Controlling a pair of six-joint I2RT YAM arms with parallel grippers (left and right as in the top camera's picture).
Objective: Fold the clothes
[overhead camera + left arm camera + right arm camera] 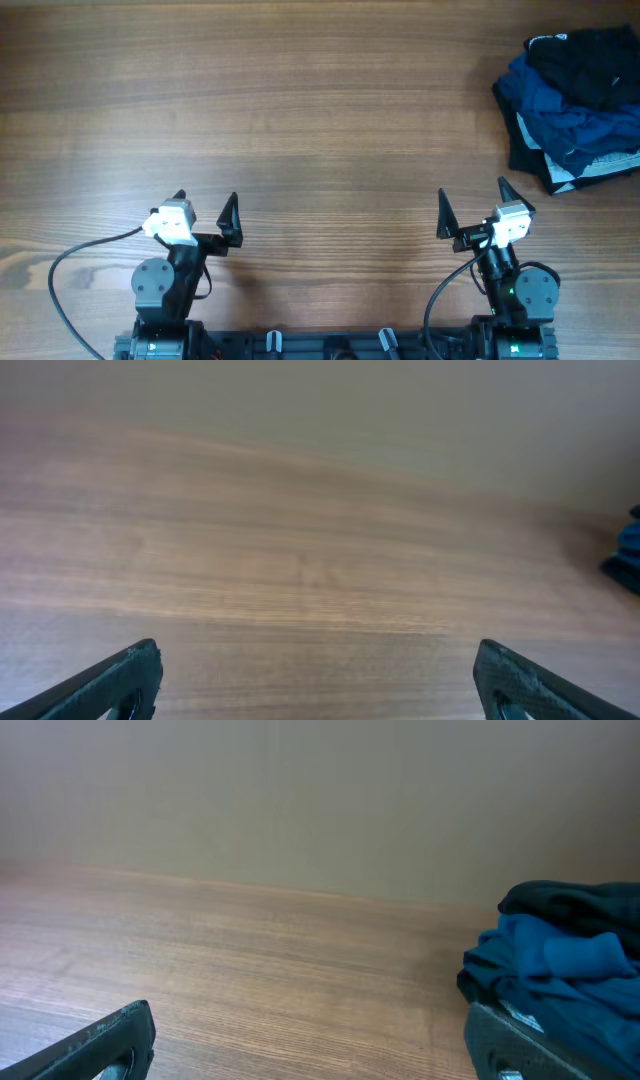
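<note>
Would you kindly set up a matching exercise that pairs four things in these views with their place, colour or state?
Column A:
1. left gripper
2. right gripper
3. heap of garments
4. table

Column B:
a. blue, dark and pale, at the far right corner
b. open, at the near edge, on the robot's right
c. brown wood grain
d. open, at the near edge, on the robot's left

Pairs: 1-d, 2-b, 3-a, 4-c.

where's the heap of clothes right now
In the overhead view the heap of clothes lies at the far right edge of the table, well beyond the right arm.
</note>
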